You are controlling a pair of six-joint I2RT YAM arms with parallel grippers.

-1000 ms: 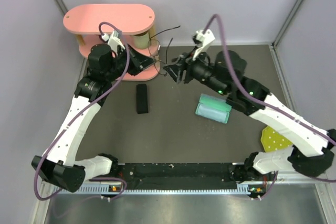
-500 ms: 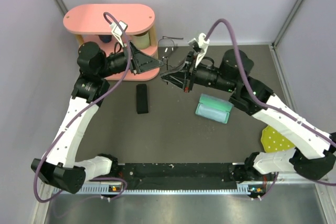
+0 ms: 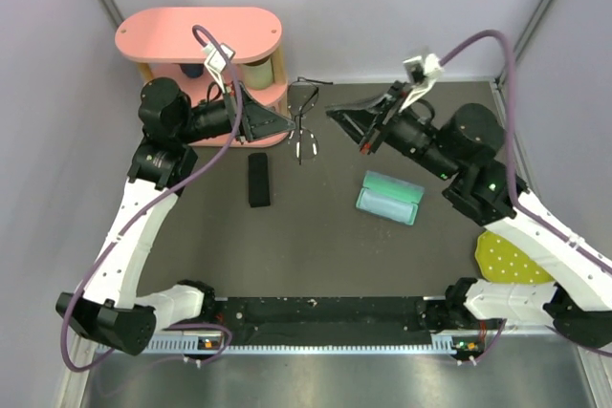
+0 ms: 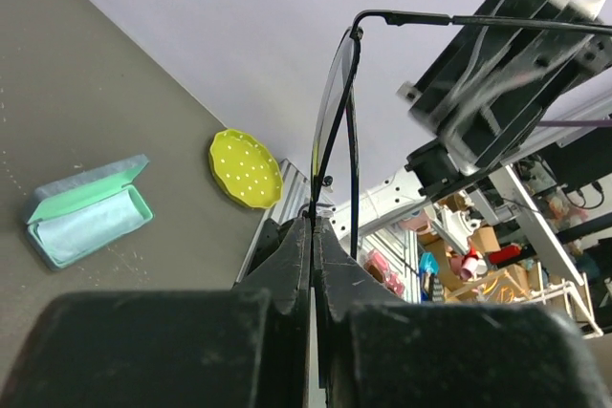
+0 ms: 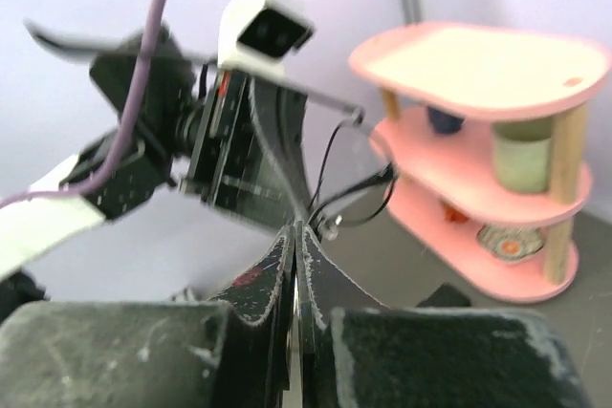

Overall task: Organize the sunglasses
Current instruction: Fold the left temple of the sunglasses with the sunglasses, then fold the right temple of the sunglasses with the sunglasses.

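My left gripper point(image 3: 290, 121) is shut on the thin dark wire-frame sunglasses point(image 3: 305, 131) and holds them above the table beside the pink shelf. In the left wrist view the wire frame point(image 4: 335, 102) rises from between the closed jaws of the left gripper point(image 4: 314, 222). My right gripper point(image 3: 333, 113) is shut, just right of the glasses and apart from them. In the right wrist view the right gripper point(image 5: 296, 228) points at the glasses point(image 5: 359, 200) with nothing between its jaws. The white-framed sunglasses are out of view.
A pink three-tier shelf point(image 3: 196, 35) stands at the back left, also in the right wrist view point(image 5: 478, 74). A black oblong case point(image 3: 258, 179) lies in front of it. An open teal case point(image 3: 389, 198) with a light blue lining lies mid-right. A yellow perforated disc point(image 3: 502, 255) sits near the right.
My right gripper has pulled back to the right, away from the wire sunglasses. The glasses now hang from my left gripper alone, which has barely moved.
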